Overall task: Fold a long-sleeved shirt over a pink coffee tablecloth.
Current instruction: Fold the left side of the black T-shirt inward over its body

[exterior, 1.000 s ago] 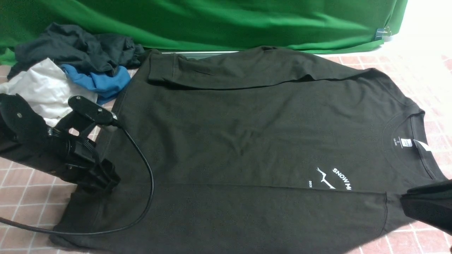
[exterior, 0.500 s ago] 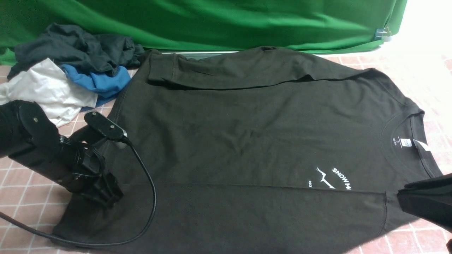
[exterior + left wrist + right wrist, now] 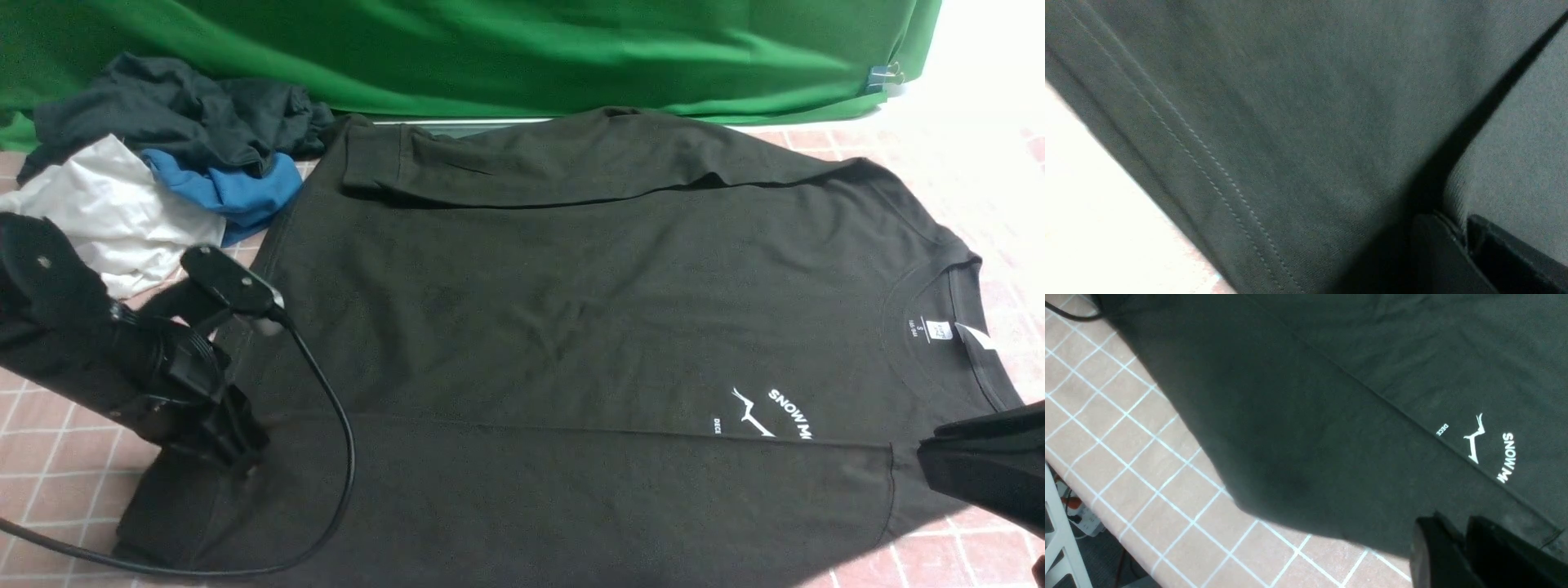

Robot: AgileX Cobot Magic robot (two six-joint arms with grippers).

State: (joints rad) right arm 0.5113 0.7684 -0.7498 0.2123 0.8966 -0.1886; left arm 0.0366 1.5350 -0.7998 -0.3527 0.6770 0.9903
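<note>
The long-sleeved shirt [image 3: 571, 310] lies spread flat on the pink coffee tablecloth [image 3: 49, 457], collar to the right, hem to the left. Its far sleeve is folded across the body, and a straight crease runs along its near side. The white SNOW lettering [image 3: 790, 412] and the neck tag [image 3: 943, 331] face up. My left gripper [image 3: 241, 457] presses on the near-left hem area; in the left wrist view it [image 3: 1464, 228] is shut on a pinch of the shirt [image 3: 1290, 122]. My right gripper [image 3: 927, 457] hovers by the near shoulder, and its jaws [image 3: 1461, 526] are shut above the shirt [image 3: 1331, 396].
A pile of dark-grey, blue and white garments [image 3: 163, 155] sits at the far left. The green backdrop cloth [image 3: 490, 49] hangs behind. A black cable [image 3: 343, 457] loops from the left arm over the shirt. The tablecloth [image 3: 1126, 437] ends at the near table edge, with a power strip [image 3: 1081, 522] below it.
The left gripper dipped toward the near side, then drew slightly back to the left, still on the hem. The right arm shifted a little toward the shirt.
</note>
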